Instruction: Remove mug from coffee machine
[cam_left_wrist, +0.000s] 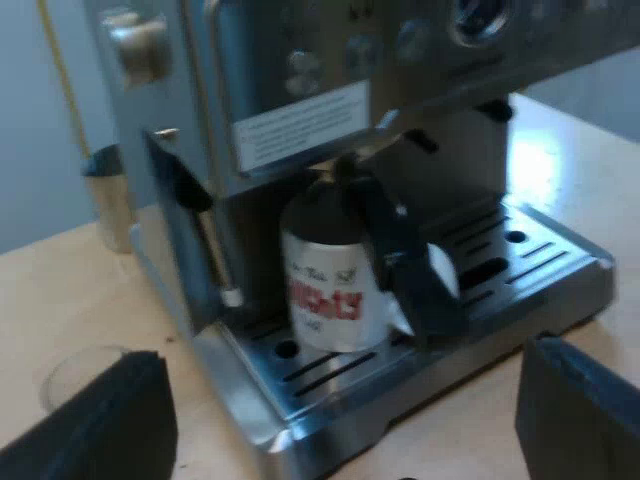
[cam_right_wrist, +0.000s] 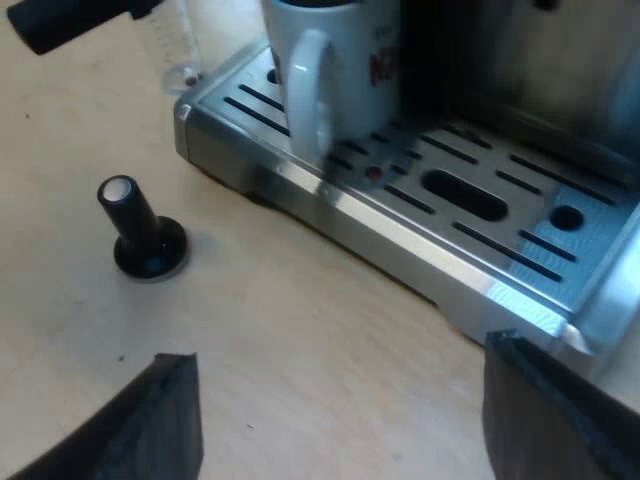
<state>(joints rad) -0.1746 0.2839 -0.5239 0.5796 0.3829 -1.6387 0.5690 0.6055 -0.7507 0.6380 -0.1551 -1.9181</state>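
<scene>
The pale wooden counter (cam_right_wrist: 300, 310) carries the coffee machine (cam_left_wrist: 300, 125), a steel box with dials along its upper front and a printed label below them. At its foot is the slotted steel drip tray (cam_right_wrist: 390, 240), which juts out over the counter.

The mug (cam_left_wrist: 322, 290), white with red print, stands upright on the drip tray under the machine's front. Its handle (cam_right_wrist: 310, 95) faces the right gripper. In the left wrist view a black shape stands just in front of the mug, and I cannot tell what it is.

The left gripper (cam_left_wrist: 340, 352) hangs before the tray with its fingers spread wide and nothing between them. The right gripper (cam_right_wrist: 337, 352) is over the counter near the tray's edge, short of the mug, its fingers also released and empty.

A metal cup (cam_left_wrist: 108, 200) stands on the counter beside the machine. A tamper (cam_right_wrist: 140, 235) with a black knob stands upright on the counter near the tray's corner. A small measuring glass (cam_left_wrist: 75, 375) stands on the counter close to the machine's base.
</scene>
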